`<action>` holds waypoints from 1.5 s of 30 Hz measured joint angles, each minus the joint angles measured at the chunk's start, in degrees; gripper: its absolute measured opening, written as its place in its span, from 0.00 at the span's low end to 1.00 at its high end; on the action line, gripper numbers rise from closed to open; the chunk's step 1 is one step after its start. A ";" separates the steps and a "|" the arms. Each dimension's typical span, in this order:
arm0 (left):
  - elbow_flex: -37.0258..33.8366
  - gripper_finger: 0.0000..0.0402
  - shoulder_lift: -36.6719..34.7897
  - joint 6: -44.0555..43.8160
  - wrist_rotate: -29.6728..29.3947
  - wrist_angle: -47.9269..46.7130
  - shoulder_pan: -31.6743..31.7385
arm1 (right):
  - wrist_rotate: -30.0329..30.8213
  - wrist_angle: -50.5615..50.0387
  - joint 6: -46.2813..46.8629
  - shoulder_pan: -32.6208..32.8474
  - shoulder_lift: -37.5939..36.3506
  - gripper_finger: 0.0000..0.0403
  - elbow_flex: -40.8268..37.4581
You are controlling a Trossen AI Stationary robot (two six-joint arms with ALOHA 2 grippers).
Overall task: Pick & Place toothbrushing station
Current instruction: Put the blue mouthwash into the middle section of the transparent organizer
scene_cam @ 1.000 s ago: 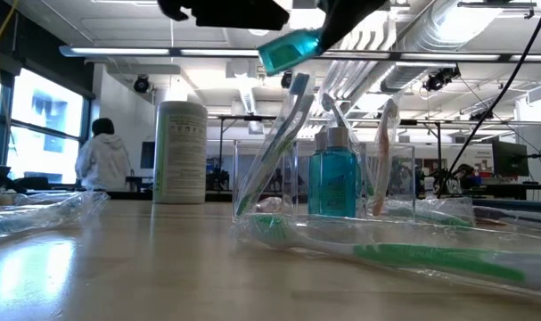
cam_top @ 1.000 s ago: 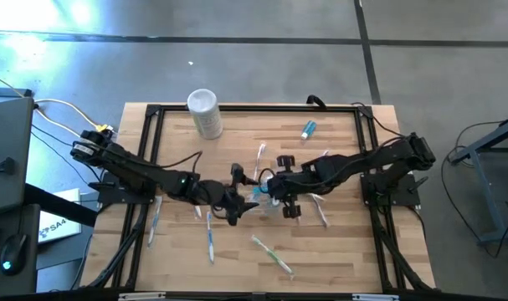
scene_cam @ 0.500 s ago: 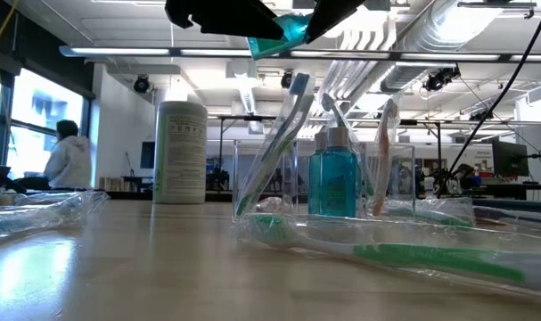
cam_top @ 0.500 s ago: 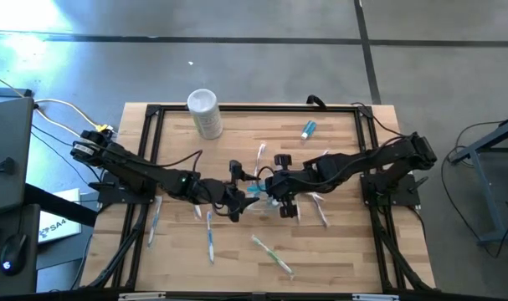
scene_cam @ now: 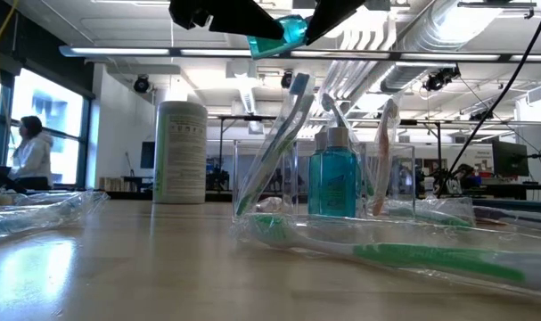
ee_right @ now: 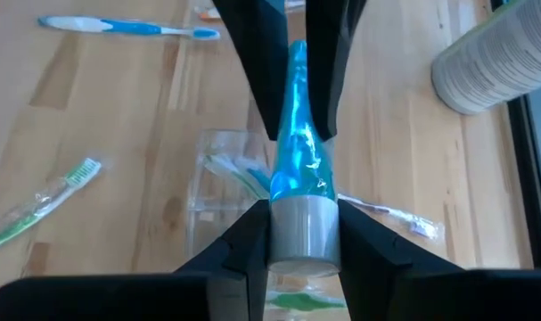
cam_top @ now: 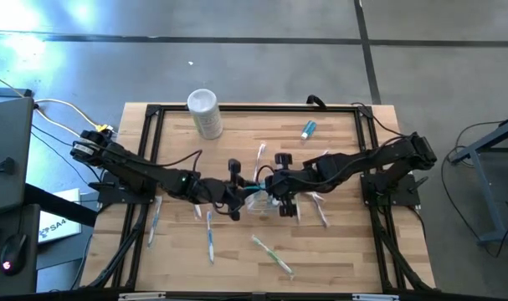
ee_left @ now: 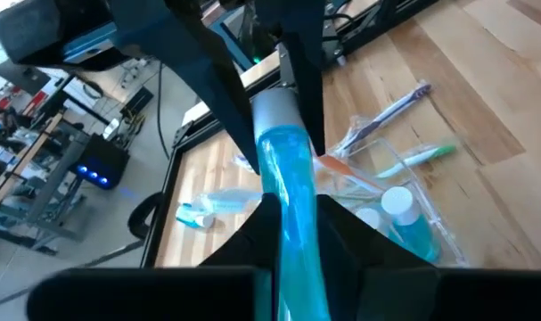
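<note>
One cup, one white cylinder, three teal tubes, brushes aplenty.

On the bench I count at least seven loose toothbrushes, among them: wrapped brush (cam_top: 153,221), blue brush (cam_top: 210,240), green brush (cam_top: 274,255), pale brush (cam_top: 320,211), white brush (cam_top: 260,159). A few more stand in the single clear cup (scene_cam: 252,192), though I can't tell how many. The tubes: loose tube (cam_top: 308,129), upright tube (scene_cam: 332,183), held tube (scene_cam: 274,31). One white cylinder (cam_top: 203,112). Two hands: left hand (cam_top: 237,197), right hand (cam_top: 272,194). One person (scene_cam: 31,152).

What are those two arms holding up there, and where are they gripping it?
A teal toothpaste tube: the right gripper clamps its cap end, the left gripper its flat tail, above the clear cup.
</note>
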 joint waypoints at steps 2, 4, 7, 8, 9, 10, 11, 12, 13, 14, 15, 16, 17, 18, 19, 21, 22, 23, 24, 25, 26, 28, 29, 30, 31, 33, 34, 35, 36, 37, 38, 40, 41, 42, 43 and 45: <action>0.00 0.09 0.00 0.06 -0.08 -0.05 0.01 | -0.10 0.01 -0.02 -0.02 0.00 0.24 0.00; 0.02 0.09 0.00 0.06 0.08 -0.05 -0.03 | -0.16 0.05 -0.12 0.01 0.00 0.24 0.00; 0.02 0.09 0.00 0.36 0.29 -0.07 -0.03 | -0.53 0.06 -0.91 0.00 0.00 0.27 0.00; 0.02 0.09 0.00 0.52 0.54 -0.08 -0.05 | -0.86 0.04 -1.27 0.02 0.02 0.29 0.00; 0.02 0.09 0.00 0.80 0.80 -0.06 -0.09 | -1.30 0.04 -1.53 0.12 0.02 0.31 0.00; 0.02 0.09 0.00 0.99 1.13 0.01 -0.10 | -1.60 0.06 -1.95 0.19 0.02 0.32 0.00; 0.02 0.09 0.00 1.12 1.36 0.11 -0.10 | -1.71 0.18 -2.33 0.22 0.02 0.34 0.00; 0.02 0.09 0.00 1.16 1.42 0.11 -0.10 | -1.77 0.38 -2.44 0.24 0.02 0.36 0.00; 0.02 0.09 0.00 1.25 1.43 -0.01 -0.12 | -1.77 0.61 -2.38 0.24 0.02 0.37 0.00; 0.02 0.09 0.00 1.32 1.41 -0.06 -0.12 | -1.73 0.61 -2.16 0.24 0.01 0.38 0.00; 0.02 0.09 0.02 1.32 1.39 -0.08 -0.12 | -1.63 0.50 -1.99 0.22 -0.12 0.39 0.00; 0.02 0.09 0.02 1.32 1.37 -0.04 -0.10 | -1.50 0.25 -1.90 0.27 -0.34 0.40 0.00; 0.02 0.09 0.02 1.30 1.28 0.03 -0.10 | -1.41 0.13 -1.78 0.33 -0.58 0.40 0.00; 0.02 0.09 0.02 1.24 1.08 0.05 -0.10 | -1.23 0.13 -1.38 0.31 -0.89 0.40 0.00; 0.02 0.09 0.01 1.13 1.04 0.15 -0.10 | -1.20 0.05 -0.82 0.28 -1.29 0.41 0.00; 0.02 0.09 0.02 1.11 1.06 0.12 -0.10 | -1.30 -0.69 -0.08 0.32 -2.55 0.41 -0.02; 0.02 0.09 0.02 1.11 1.06 0.12 -0.10 | -1.30 -0.86 0.59 0.33 -3.18 0.41 -0.01; 0.02 0.09 0.02 1.11 1.06 0.12 -0.10 | -0.99 -0.91 1.31 0.33 -3.90 0.41 0.00; 0.02 0.09 0.02 1.10 1.10 0.20 -0.10 | -0.79 -1.55 2.16 0.33 -4.83 0.41 0.00; 0.02 0.09 0.02 1.08 1.10 0.36 -0.14 | -0.87 -2.82 3.15 0.33 -5.88 0.41 0.00; 0.02 0.09 0.02 1.02 1.10 0.87 -0.14 | -0.94 -4.10 4.39 0.34 -6.75 0.41 0.00; 0.00 0.09 -0.44 0.63 1.03 2.17 -0.58 | -0.89 -6.25 7.21 0.34 -8.68 0.41 0.02; -0.04 0.09 -0.84 -0.10 0.96 3.59 -0.84 | -1.00 -8.17 8.55 0.49 -9.66 0.41 0.02; -0.04 0.09 -1.34 -0.88 1.02 5.55 -0.93 | -1.10 -10.22 10.02 0.71 -10.58 0.41 0.00; -0.02 0.09 -2.08 -1.78 1.39 6.85 -0.95 | -1.22 -11.48 11.56 0.92 -11.43 0.40 -0.02; -0.02 0.09 -4.09 -3.48 2.91 8.47 -1.29 | -1.23 -13.23 13.40 1.46 -12.99 0.39 -0.32; -0.02 0.09 -5.26 -4.54 4.13 8.91 -1.34 | -1.17 -13.91 13.78 2.02 -13.83 0.39 -0.72; -0.02 0.09 -6.39 -5.81 5.30 9.58 -1.26 | -0.90 -14.16 14.23 2.77 -14.75 0.38 -1.38; -0.02 0.09 -7.30 -6.91 6.81 10.72 -1.20 | -0.79 -13.49 14.50 3.44 -15.71 0.37 -2.27; 0.03 0.09 -8.14 -7.78 8.20 11.78 -1.23 | -0.79 -11.94 14.49 4.10 -16.48 0.36 -3.40; 0.06 0.09 -8.96 -8.26 9.70 12.24 -1.23 | -0.77 -9.86 14.11 4.82 -17.23 0.35 -4.80; 0.05 0.09 -9.33 -8.60 12.99 15.88 -1.23 | -0.11 -2.15 10.98 6.56 -19.31 0.33 -9.49; 0.07 0.09 -9.33 -8.51 14.50 17.62 -1.21 | 0.80 3.09 8.89 7.53 -20.43 0.32 -12.53; 0.04 0.09 -9.31 -8.36 15.64 18.88 -1.21 | 1.98 9.71 6.02 8.40 -21.34 0.31 -16.18; 0.04 0.09 -9.07 -8.25 16.91 20.40 -1.21 | 2.88 16.57 2.63 8.98 -22.14 0.29 -19.61; 0.07 0.09 -8.15 -8.08 18.61 23.27 -1.21 | 4.74 29.84 -3.84 9.88 -23.60 0.26 -26.16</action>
